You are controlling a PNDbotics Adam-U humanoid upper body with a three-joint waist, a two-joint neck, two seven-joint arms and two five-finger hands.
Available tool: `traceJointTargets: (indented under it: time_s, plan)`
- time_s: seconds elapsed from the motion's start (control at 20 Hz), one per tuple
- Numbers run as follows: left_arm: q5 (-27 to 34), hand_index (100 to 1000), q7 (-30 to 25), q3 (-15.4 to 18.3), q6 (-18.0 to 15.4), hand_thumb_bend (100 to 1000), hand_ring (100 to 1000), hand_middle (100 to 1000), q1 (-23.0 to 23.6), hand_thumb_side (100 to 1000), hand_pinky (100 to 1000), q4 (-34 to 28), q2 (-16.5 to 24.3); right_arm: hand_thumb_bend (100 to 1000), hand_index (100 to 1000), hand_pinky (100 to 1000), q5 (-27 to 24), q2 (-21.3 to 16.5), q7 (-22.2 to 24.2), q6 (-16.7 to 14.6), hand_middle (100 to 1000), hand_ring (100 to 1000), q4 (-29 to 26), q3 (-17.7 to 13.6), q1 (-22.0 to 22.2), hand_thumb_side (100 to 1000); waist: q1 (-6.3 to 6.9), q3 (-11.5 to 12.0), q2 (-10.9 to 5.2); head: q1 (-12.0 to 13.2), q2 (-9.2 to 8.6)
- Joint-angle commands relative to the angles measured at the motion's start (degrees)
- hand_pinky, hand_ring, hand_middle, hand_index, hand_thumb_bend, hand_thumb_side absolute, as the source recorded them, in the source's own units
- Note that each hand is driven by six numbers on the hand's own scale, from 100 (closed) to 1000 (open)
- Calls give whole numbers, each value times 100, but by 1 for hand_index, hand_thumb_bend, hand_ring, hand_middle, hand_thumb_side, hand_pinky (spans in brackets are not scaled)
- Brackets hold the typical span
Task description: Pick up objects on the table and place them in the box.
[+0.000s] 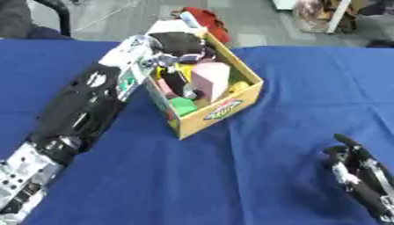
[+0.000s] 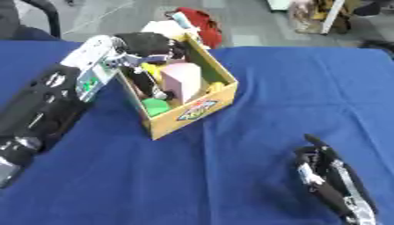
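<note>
Right hand [image 2: 327, 180], black with silver parts, sits nearest the camera at the lower right, resting on the blue tablecloth [image 1: 269, 176]. Fingers point up toward the far side, straight to relaxed, holding nothing; well apart from the box.

Left arm [image 1: 77, 114], black shell with silver joints, runs in from the lower left edge diagonally up to the open yellow-brown cardboard box [image 1: 219, 110], which stands near the table's middle, askew, one corner toward the camera, a printed label on its near wall. The arm reaches across the box's left wall.

Left hand [image 1: 175, 46] is over the far left part of the box, at and just inside the rim. Fingers bend down into the box among the contents. Whether they clasp anything or are merely curled, cannot tell; dark shapes there merge with the hand.

Box contents, packed close:
- pale pink block [image 1: 209, 78], upright, about centre, rising level with the rim
- green piece [image 1: 183, 105] low in the near corner
- yellow bits [image 1: 238, 87] against the right wall and beside the hand
- dark shape [image 1: 175, 81] left of the pink block is a finger of the left hand

Beyond the box's far end, a red cloth-like object [image 1: 212, 22].
</note>
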Motion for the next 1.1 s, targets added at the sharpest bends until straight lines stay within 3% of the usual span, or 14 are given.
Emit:
traceJointTargets:
  time_s: [0.05,0.2,0.3,0.45,0.5,0.65,0.7,0.9,1.1]
  plan:
    - [-170,936,-294,41,-34,619,837,871,-66,534,860,-87,171,100,924,656,15,-43,13,2,663,608,-60,-3,-42,462,67,11,-154,10,-31]
    - [-251,942,-550,123,-42,626,850,887,-27,593,872,-277,315,100,924,656,19,-49,9,0,663,608,-53,-8,-45,458,68,45,-170,-5,-41]
    - [-118,931,-530,248,12,560,832,868,31,547,861,-529,477,100,924,656,22,-47,11,-5,663,608,-53,-14,-45,457,70,73,-183,-19,-49]
    - [445,904,-35,583,274,394,786,821,247,418,833,-1208,877,100,924,656,21,-52,2,-6,664,608,-56,-33,-39,457,74,124,-199,-41,-53]
    - [708,879,206,729,409,276,756,792,356,326,818,-1471,1031,100,923,656,19,-54,-4,-6,664,608,-59,-41,-36,455,74,157,-205,-48,-51]
    - [1611,853,925,1138,828,199,732,768,824,267,803,-2236,1454,100,923,656,13,-60,-20,-11,664,608,-74,-63,-33,450,69,258,-224,-68,-27]
    - [2001,835,1222,1319,987,100,712,751,1069,222,788,-2496,1585,100,922,657,9,-62,-26,-13,665,608,-80,-74,-30,449,59,316,-229,-89,-20]
    - [3324,811,2432,1942,1600,100,684,725,2207,260,765,-3501,1844,100,922,658,-4,-56,-49,-21,665,608,-104,-103,-39,443,15,506,-231,-153,13]
    - [4190,802,3385,2350,2009,100,666,709,3215,374,751,-4064,1584,100,922,658,-28,-36,-51,-36,665,608,-141,-118,-59,432,-45,649,-236,-244,155]
